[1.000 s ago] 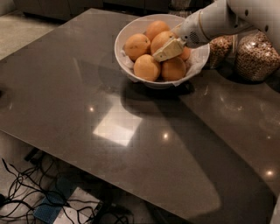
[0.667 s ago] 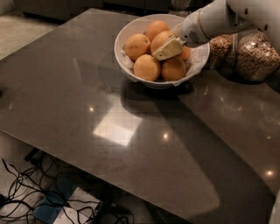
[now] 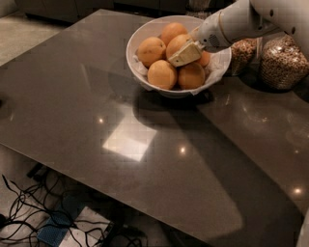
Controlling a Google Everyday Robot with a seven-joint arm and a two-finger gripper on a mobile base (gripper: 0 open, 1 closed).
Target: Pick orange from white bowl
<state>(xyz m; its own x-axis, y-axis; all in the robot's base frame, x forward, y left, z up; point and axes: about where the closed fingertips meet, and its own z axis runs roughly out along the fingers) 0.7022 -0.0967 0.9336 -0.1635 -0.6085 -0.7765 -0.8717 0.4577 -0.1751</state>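
Where the dark, glossy table (image 3: 87, 91) runs toward the upper middle of the frame, the white bowl (image 3: 140, 37) stands on it, lined with crinkled white paper (image 3: 218, 62) and heaped with fruit. The orange (image 3: 175, 44) sits near the middle of the heap, with other large ones to its left, behind it and below it, and a smaller fruit (image 3: 205, 59) at its right. The gripper (image 3: 185, 53) comes in from the upper right on a white arm (image 3: 241, 21), and its pale tip lies against the lower right side of the orange, inside the bowl. Whether the gripper is clasped on the fruit or only resting on it cannot be told.

Just right of the bowl, two glass jars (image 3: 285, 62) of grain stand on the same surface, one partly hidden behind the arm. The tabletop shows a bright rectangular patch of reflected light (image 3: 129, 140) below the bowl, several small glints, and the bowl's dark shadow. A pale floor (image 3: 19, 29) and the base of dark cabinets (image 3: 63, 7) fill the upper left corner. Below the table's near edge, in the lower left, black cables (image 3: 24, 212) tangle on the floor around a blue object (image 3: 52, 232).
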